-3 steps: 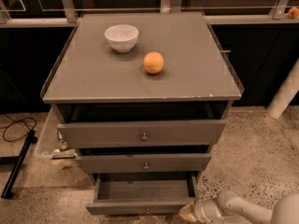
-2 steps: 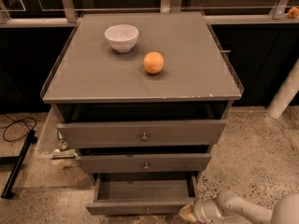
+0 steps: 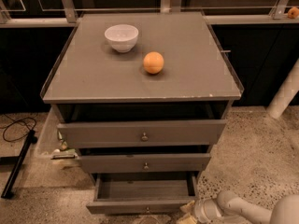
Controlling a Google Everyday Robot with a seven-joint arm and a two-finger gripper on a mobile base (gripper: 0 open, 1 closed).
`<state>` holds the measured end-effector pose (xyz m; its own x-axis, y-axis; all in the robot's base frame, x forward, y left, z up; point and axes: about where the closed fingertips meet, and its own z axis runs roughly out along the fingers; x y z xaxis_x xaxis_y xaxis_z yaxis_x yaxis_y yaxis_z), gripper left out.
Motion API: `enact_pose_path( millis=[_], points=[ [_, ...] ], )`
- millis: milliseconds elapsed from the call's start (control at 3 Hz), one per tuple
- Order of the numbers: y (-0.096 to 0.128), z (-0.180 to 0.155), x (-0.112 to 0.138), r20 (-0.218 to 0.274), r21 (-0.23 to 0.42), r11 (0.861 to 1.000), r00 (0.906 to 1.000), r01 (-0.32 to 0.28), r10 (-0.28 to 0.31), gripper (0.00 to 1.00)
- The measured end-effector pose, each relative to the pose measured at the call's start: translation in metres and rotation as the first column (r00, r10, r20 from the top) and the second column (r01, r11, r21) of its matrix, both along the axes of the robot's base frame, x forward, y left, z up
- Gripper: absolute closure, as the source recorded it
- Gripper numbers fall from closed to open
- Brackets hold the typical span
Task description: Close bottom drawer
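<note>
Three-drawer grey cabinet (image 3: pixel 140 78), bottom drawer (image 3: pixel 140 206) hanging wide open; gripper (image 3: pixel 187 214) sits by its front right corner, its jaws wide open.

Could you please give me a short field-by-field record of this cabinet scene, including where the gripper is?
cabinet: grey, three drawers, on a speckled floor
bottom drawer: pulled out, its box visible from above
gripper: low, by the right end of the bottom drawer's front; contact cannot be told
arm: enters from the lower right
bowl: white, upright, back left of the cabinet top
orange: in front and to the right of the bowl, not touching it
task status: bottom drawer not yet closed
</note>
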<state>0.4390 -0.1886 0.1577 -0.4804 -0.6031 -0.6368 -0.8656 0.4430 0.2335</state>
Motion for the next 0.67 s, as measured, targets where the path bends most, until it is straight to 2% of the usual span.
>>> enact_pose_path(
  millis=[333, 667],
  points=[
    [0.002, 0.002, 0.007, 0.022, -0.004, 1.000, 0.9997, -0.008, 0.008, 0.00],
    [0.011, 0.018, 0.033, 0.094, -0.009, 1.000, 0.9953, -0.023, 0.024, 0.00]
  ],
)
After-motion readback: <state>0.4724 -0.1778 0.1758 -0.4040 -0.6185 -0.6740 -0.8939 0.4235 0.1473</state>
